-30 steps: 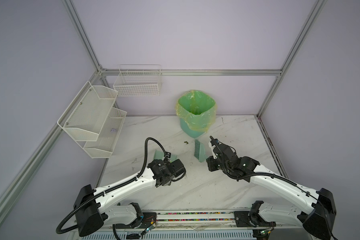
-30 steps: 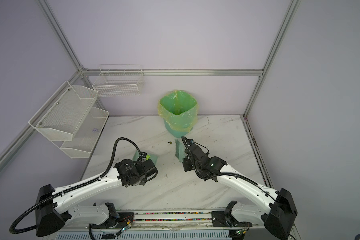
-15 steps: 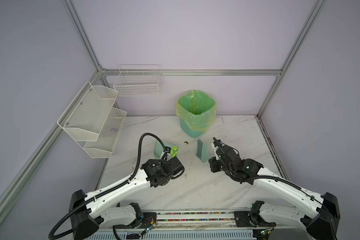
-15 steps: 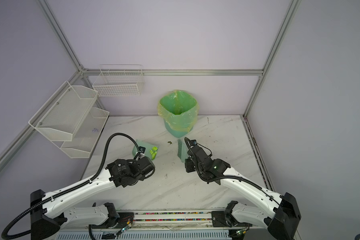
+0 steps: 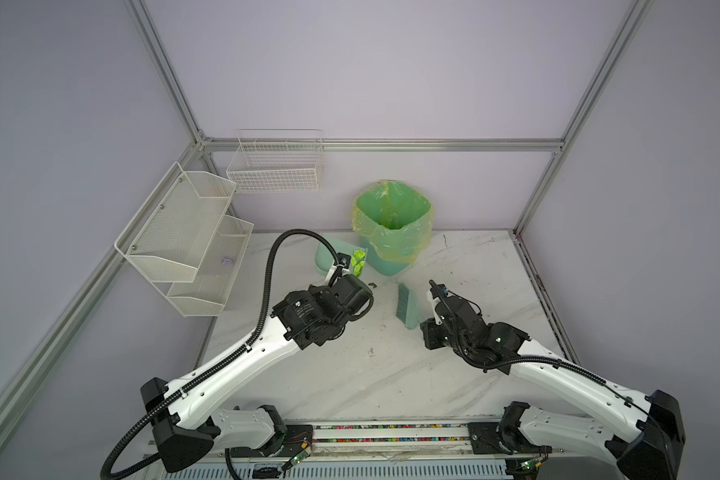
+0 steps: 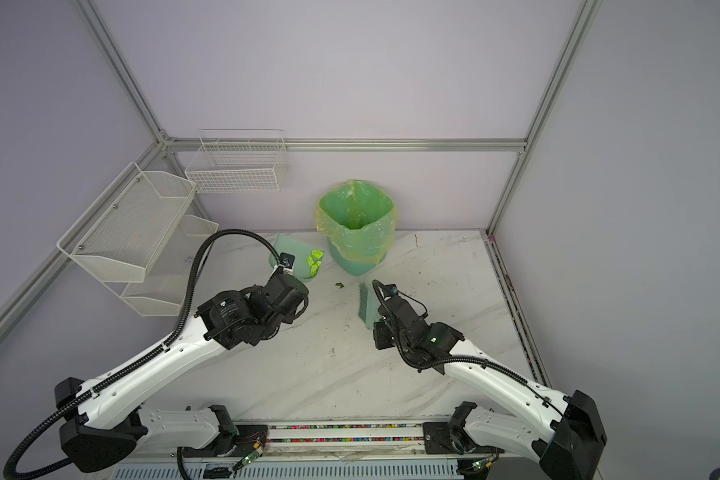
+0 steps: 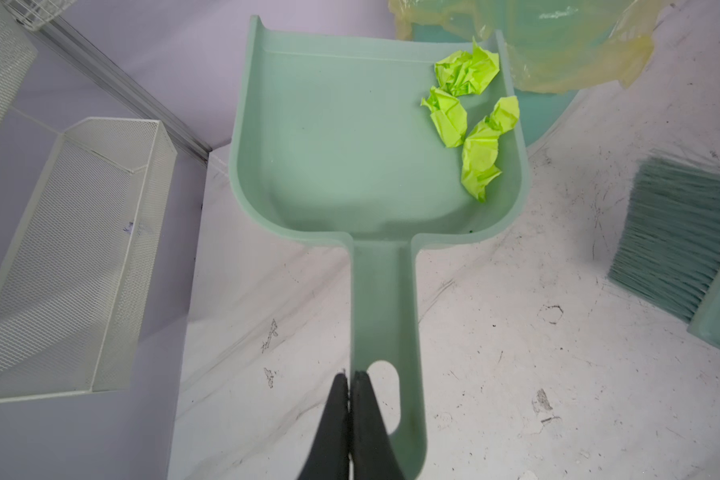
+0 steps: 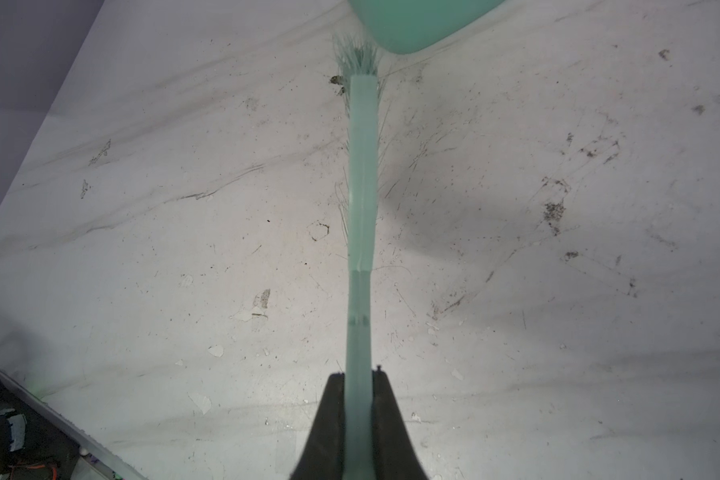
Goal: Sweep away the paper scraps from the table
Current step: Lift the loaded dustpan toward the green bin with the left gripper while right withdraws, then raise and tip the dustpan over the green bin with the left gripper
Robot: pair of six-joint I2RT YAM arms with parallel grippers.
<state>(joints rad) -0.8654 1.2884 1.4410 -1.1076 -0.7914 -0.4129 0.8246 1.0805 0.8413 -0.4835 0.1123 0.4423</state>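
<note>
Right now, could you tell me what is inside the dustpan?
Crumpled yellow-green paper scraps along one side wall of the dustpan; its remaining floor is bare, nothing hidden.

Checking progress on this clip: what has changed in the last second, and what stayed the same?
The left end effector, gripping the dustpan by its handle, carried it and the yellow-green paper scraps in it away from mid-table to just beside the bin. Nothing was picked up or released. The right end effector stayed shut on the brush, which stayed roughly where it was on the table.
</note>
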